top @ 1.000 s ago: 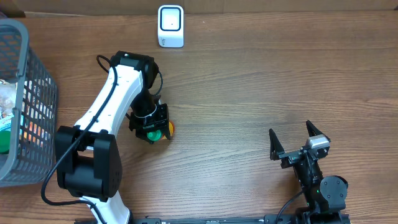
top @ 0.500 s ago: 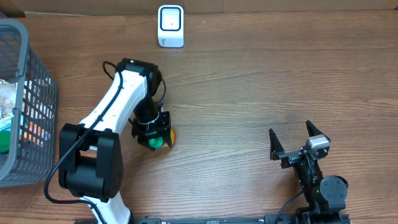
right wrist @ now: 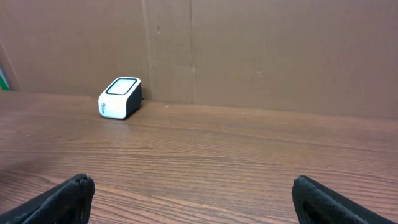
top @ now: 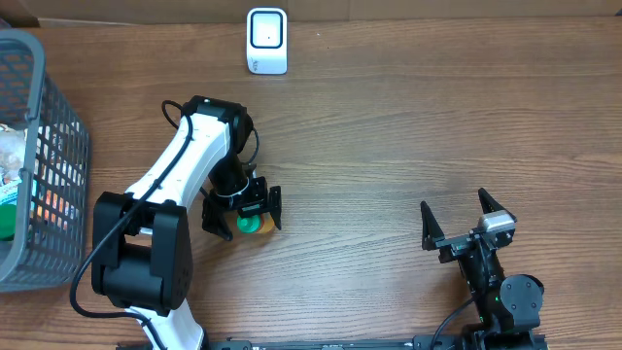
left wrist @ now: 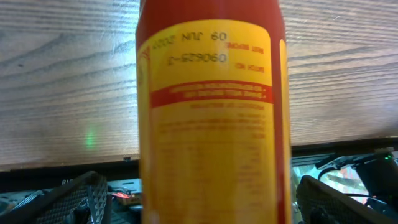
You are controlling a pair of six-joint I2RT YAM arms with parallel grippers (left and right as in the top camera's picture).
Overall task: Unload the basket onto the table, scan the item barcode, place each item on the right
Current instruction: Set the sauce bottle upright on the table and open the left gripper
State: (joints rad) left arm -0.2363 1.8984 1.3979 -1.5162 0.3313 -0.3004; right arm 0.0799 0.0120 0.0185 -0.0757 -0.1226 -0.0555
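Status: scan judged not yet complete. The item, an orange-and-yellow container with a green cap, stands on the bench between the spread fingers of the left gripper, ungripped. The scanner sits well apart at the far edge. The right gripper sits near right, fingers spread, empty. Remaining: withdraw the left gripper, leaving the container standing.

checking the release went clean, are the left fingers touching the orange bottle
Apart. The left wrist view shows the bottle between the spread left fingers, with a visible gap on each side.
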